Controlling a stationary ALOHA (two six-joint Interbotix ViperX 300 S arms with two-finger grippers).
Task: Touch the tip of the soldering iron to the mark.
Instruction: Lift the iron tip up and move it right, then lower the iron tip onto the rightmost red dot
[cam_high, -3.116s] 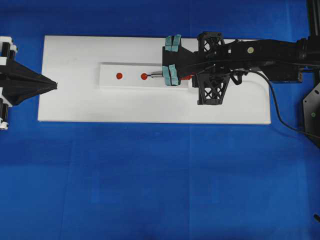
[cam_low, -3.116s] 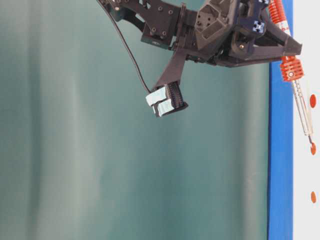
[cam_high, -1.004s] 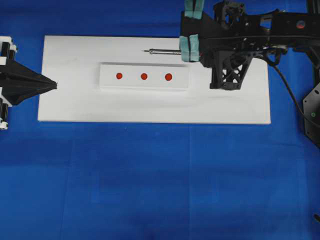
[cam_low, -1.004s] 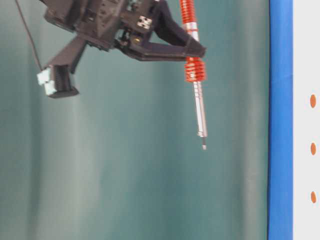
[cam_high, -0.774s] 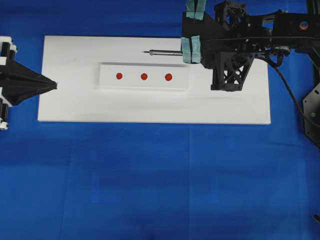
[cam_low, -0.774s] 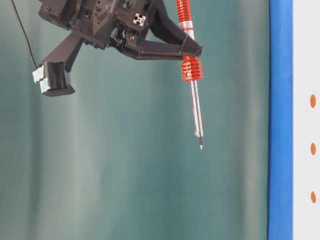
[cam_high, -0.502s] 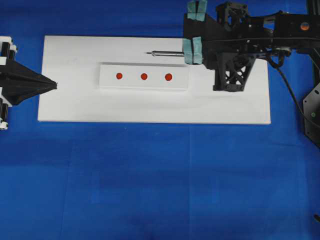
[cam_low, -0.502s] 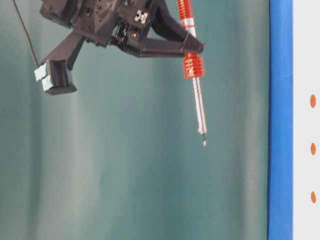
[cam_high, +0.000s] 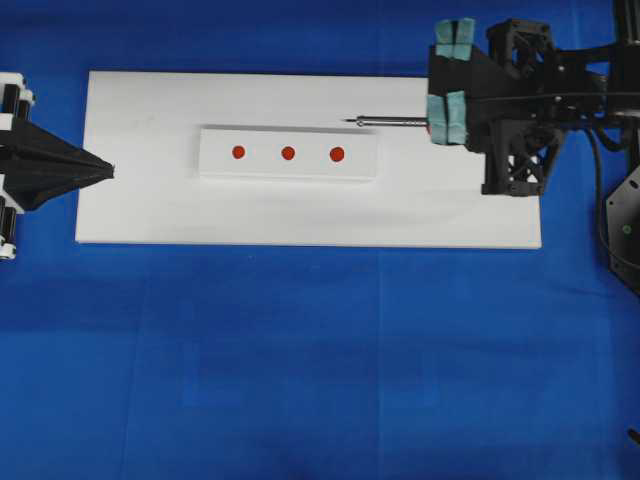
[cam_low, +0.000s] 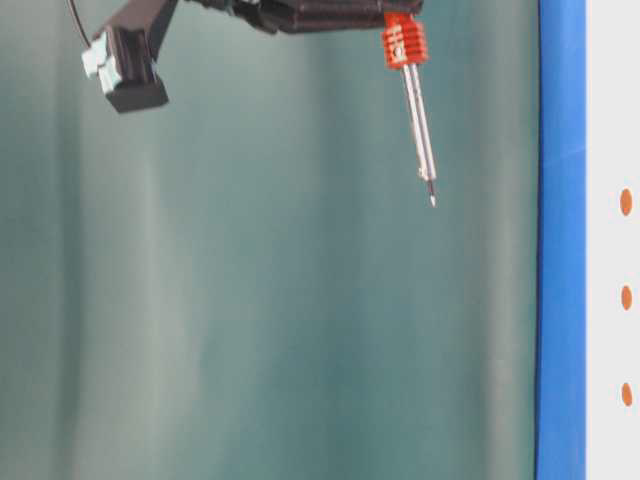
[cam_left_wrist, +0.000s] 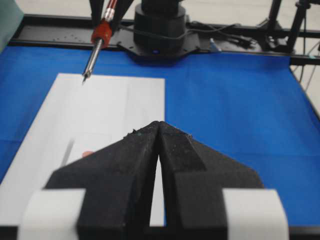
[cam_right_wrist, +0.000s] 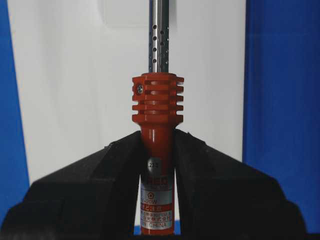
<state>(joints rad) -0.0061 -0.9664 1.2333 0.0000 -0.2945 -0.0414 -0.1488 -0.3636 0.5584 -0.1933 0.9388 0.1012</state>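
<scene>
Three round red dots sit in a row on one white block (cam_high: 289, 153): the left end dot (cam_high: 238, 152), the mark (cam_high: 288, 153) in the middle, and the right end dot (cam_high: 337, 154). That one block lies on one white board (cam_high: 300, 215), over the blue tabletop (cam_high: 320, 360). There is one soldering iron (cam_high: 395, 122), and two grippers: the left gripper (cam_high: 100, 170) and the right gripper (cam_high: 450, 85).

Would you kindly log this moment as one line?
right gripper: shut on soldering iron | tip: off mark | left gripper: shut
</scene>
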